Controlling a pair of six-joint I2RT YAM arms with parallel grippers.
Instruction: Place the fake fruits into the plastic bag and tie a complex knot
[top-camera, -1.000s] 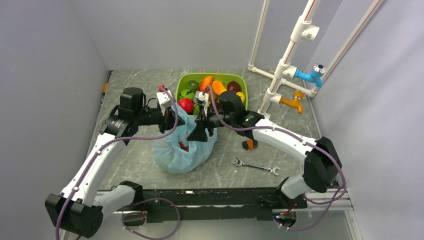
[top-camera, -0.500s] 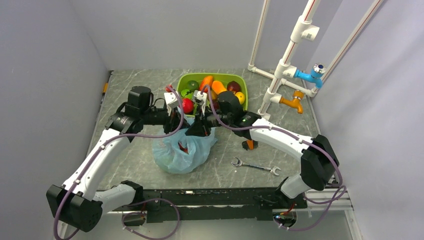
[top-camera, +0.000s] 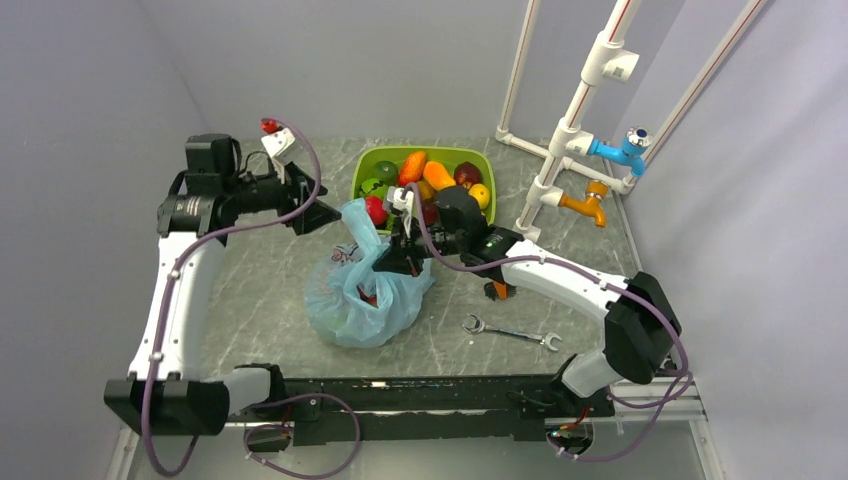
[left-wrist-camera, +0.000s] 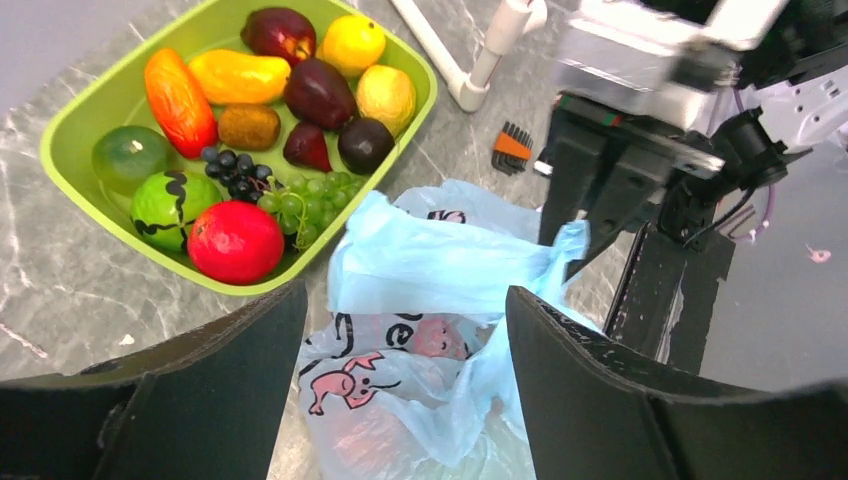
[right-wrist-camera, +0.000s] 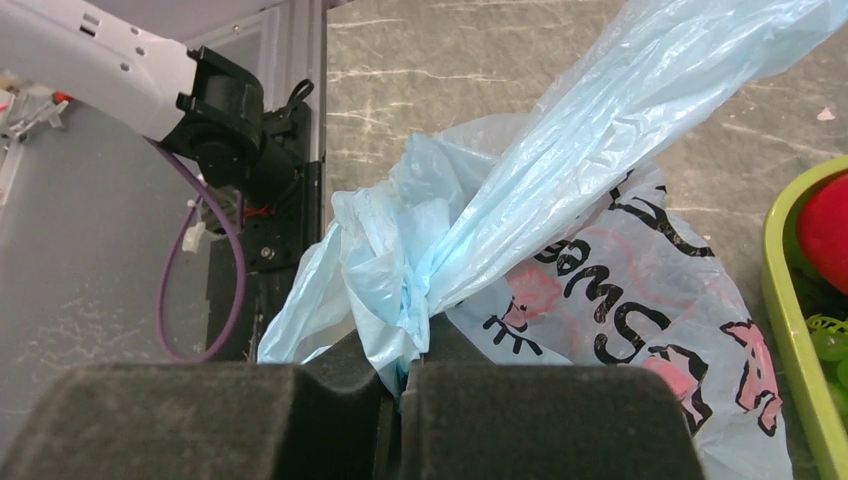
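Crinkling, limp, the bag (top-camera: 355, 300) wants holding at its gathered neck — right gripper (right-wrist-camera: 400, 372) clamps there, left gripper (left-wrist-camera: 402, 310) gapes empty.

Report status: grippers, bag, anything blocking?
Left gripper open, clear of plastic bag. Right gripper shut on its neck. Many fake fruits in tray; nothing blocking.
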